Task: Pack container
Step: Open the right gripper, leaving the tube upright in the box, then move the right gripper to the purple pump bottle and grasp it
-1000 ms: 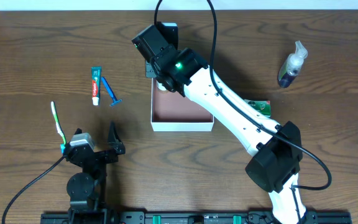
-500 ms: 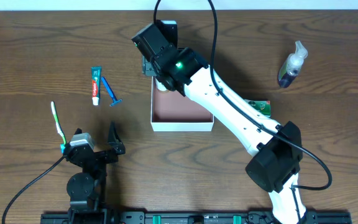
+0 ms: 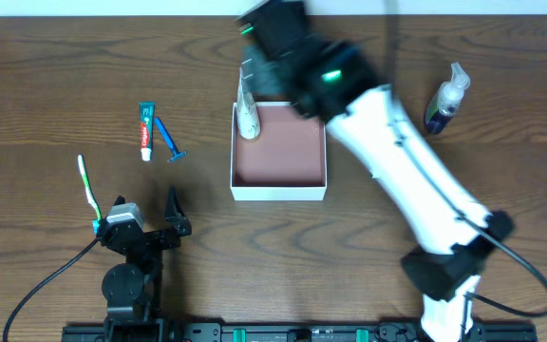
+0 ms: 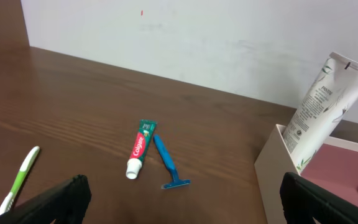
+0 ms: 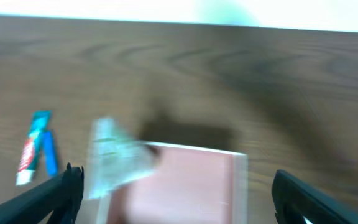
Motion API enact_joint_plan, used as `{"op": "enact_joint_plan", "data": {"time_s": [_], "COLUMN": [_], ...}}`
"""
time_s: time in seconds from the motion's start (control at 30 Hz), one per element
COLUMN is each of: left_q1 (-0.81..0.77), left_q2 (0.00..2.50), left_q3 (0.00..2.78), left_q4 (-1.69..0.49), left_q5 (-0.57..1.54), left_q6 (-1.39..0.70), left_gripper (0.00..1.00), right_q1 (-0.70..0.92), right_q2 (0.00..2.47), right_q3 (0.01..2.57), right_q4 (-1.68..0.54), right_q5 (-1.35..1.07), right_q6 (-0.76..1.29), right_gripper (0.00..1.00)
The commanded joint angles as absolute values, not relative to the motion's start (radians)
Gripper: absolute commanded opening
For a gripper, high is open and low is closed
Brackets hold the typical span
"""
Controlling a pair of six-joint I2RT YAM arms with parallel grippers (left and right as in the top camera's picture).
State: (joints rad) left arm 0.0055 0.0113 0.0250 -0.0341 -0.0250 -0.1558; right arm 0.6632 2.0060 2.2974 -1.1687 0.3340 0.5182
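Nearest the robot's base, the left gripper [image 4: 184, 186] is held well above the near left of the wooden table [image 3: 46, 76]. Its 2 fingers are spread wide with nothing between them. Just beyond it, to the left, a toothbrush [image 3: 88, 188] with a green and white handle lies flat on the wood.

Farther out, a toothpaste tube [image 3: 145, 130] and a blue razor [image 3: 170, 140] lie side by side. The white cap of the toothpaste and the head of the razor both point toward the near edge. Whether the 2 touch I cannot tell.

To their right, around the middle of the table, stands the container [image 3: 278, 193], a square, shallow, open-topped box with white walls and a reddish-brown floor. Inside it a white tube [image 3: 247, 114] with green print leans in the far left corner, tilted, its upper end well above the rim.

Over the far edge of the container hangs the right gripper [image 5: 176, 177], smeared by motion blur in the overhead view. Its own wrist view is blurred too, but it shows both fingers out at the sides of the frame, wide apart and gripping nothing. The white tube is below them and clear of both. The white right arm runs diagonally from the near right of the table up to that spot.

Far right, well apart from the container, is a spray bottle [image 3: 444, 100] with a dark lower half. Whether it stands or lies I cannot tell. A pale wall closes the table's far side.
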Motion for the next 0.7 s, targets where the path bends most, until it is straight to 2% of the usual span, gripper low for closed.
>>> {"op": "enact_joint_plan", "data": {"time_s": [0.0,0.23,0.5,0.67], "left_q1": [0.011,0.011,0.011,0.011], "left_q2": [0.010,0.010,0.010,0.010], "left_q3": [0.004,0.004,0.004,0.004], "left_q4": [-0.071,-0.071,-0.071,-0.071], "left_q5": [-0.030,-0.030,-0.030,-0.030], "left_q6": [-0.142,-0.142,-0.142,-0.142], "left_gripper": [0.98,0.98,0.98,0.98], "right_q1": [0.525,0.260,0.025,-0.078], "right_q2": [1.937,1.932,1.933,1.933], "right_q3": [2.325,2.314,2.268,2.191], "right_q4": [-1.232,-1.375,-1.389,-1.338], "right_q5": [0.362,0.297,0.218,0.095], "right_q6": [0.492,0.449,0.388,0.192], "right_gripper": [0.96,0.99,0.99,0.99]}}
